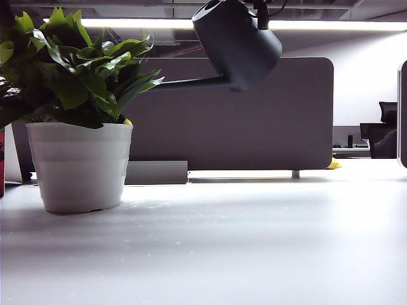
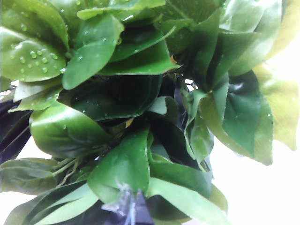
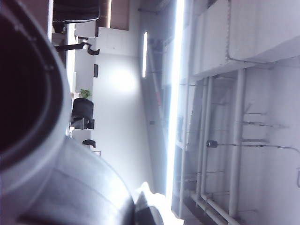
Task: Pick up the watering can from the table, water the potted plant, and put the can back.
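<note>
The black watering can (image 1: 238, 41) hangs tilted high above the table (image 1: 241, 241). Its thin spout (image 1: 191, 82) runs left, and its tip is lost among the leaves of the potted plant (image 1: 82, 70), which stands in a white ribbed pot (image 1: 79, 165) at the left. My right gripper (image 1: 262, 14) grips the can from the side. In the right wrist view the can's body (image 3: 56, 178) fills one side beside that gripper (image 3: 149, 213), shut on the can. My left gripper (image 2: 127, 210) sits among wet leaves (image 2: 122, 93), tips together.
A grey partition panel (image 1: 254, 121) runs across the back of the table. A low grey box (image 1: 156, 171) sits behind the pot. A dark chair (image 1: 385, 130) stands far off at the right.
</note>
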`<act>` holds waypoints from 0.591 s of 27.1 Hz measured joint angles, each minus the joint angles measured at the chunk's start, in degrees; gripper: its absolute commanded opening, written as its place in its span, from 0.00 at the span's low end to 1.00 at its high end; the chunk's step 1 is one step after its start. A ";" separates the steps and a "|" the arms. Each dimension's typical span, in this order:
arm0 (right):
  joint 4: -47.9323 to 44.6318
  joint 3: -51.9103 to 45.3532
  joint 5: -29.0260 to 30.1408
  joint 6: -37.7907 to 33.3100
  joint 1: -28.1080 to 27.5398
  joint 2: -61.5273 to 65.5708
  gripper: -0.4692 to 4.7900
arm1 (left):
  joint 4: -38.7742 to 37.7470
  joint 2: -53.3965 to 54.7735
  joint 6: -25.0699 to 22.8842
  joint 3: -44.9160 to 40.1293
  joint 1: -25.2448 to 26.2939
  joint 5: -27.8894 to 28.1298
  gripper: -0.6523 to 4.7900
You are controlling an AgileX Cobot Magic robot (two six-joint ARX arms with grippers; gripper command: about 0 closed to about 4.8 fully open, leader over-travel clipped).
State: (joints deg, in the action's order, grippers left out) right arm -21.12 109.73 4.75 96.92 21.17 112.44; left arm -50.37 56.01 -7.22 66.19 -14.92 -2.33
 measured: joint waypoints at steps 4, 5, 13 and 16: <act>-0.52 0.00 0.02 0.50 0.00 0.00 0.08 | -0.04 0.00 0.00 0.00 0.00 0.00 0.11; -0.44 0.00 0.02 1.88 -0.02 0.00 0.08 | -0.04 0.00 0.00 0.00 0.00 0.00 0.11; -0.61 0.00 1.49 2.64 0.00 0.00 0.08 | -0.04 0.00 0.00 0.00 0.00 0.00 0.11; -0.90 0.00 1.46 2.67 0.00 0.00 0.08 | -0.04 0.00 0.00 0.00 0.00 0.00 0.11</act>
State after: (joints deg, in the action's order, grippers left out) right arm -22.02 109.73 6.22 99.59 21.17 112.44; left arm -50.41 56.01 -7.22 66.19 -14.92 -2.33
